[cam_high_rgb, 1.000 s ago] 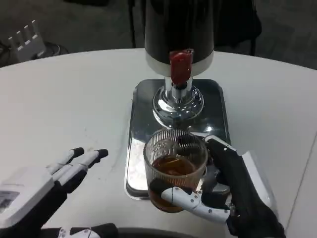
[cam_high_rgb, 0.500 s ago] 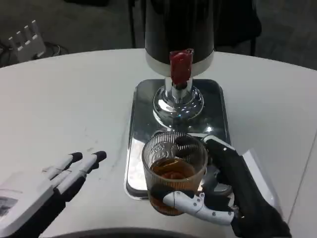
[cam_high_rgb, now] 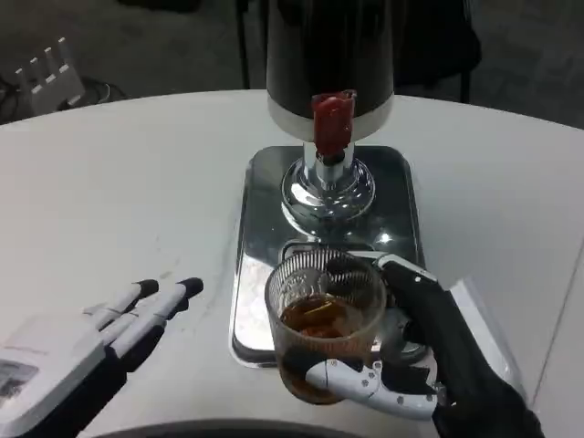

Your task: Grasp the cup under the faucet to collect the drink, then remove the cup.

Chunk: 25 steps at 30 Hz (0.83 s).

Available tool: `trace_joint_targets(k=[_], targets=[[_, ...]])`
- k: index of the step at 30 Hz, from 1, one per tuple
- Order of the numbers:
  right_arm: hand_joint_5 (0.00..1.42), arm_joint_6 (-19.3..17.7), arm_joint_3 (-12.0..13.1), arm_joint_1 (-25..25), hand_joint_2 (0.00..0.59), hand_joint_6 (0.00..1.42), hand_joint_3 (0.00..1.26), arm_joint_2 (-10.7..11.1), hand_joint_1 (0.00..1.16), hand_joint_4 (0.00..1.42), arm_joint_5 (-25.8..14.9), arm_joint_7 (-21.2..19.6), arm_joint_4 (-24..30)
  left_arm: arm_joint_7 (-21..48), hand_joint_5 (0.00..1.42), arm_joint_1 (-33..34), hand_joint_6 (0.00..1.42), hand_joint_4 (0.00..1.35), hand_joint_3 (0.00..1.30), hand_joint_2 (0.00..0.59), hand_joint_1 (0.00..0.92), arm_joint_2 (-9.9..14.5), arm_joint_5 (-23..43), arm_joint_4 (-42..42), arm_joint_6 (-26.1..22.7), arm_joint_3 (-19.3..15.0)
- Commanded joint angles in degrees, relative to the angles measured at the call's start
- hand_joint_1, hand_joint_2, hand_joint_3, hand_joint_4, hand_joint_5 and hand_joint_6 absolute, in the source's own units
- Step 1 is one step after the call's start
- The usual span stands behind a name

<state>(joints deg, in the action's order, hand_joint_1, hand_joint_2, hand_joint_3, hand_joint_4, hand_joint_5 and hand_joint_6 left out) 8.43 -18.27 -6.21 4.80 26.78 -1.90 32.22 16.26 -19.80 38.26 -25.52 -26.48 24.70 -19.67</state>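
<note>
Right hand [cam_high_rgb: 429,365] grips the amber-filled cup [cam_high_rgb: 324,319] at the tray's [cam_high_rgb: 260,237] near edge, the removing step, which next calls for a level carry onto the table [cam_high_rgb: 137,182].

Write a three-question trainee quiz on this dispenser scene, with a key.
1. True or false: the right hand grips the glass cup.
2. What is in the cup? A) nothing B) brown drink C) ice only
3. Fill in: the left hand hovers over the white ____, holding nothing.

Key: 1 true. 2 B. 3 table. The cup is held above the near edge of the metal tray, in front of the faucet's red lever.
</note>
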Motion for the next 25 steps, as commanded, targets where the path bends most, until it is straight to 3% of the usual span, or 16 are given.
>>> trace_joint_targets(k=[1, 25], targets=[[1.08, -3.0, -0.2, -0.3, 0.185, 1.13, 0.85, -0.3, 0.79, 0.92, -0.6, 0.1, 2.7, 0.9, 0.0, -0.6, 0.13, 0.0, 0.01, 0.11, 0.0, 0.3, -1.1, -0.7, -0.1, 0.1], [1.09, -3.1, 0.3, -2.0, 0.185, 1.16, 0.87, 0.1, 0.79, 0.94, -0.3, 0.5, 4.5, 1.6, 0.0, -0.5, 0.13, 0.0, 0.01, 0.108, 0.0, 1.0, -1.7, -1.6, 1.1, 0.4]])
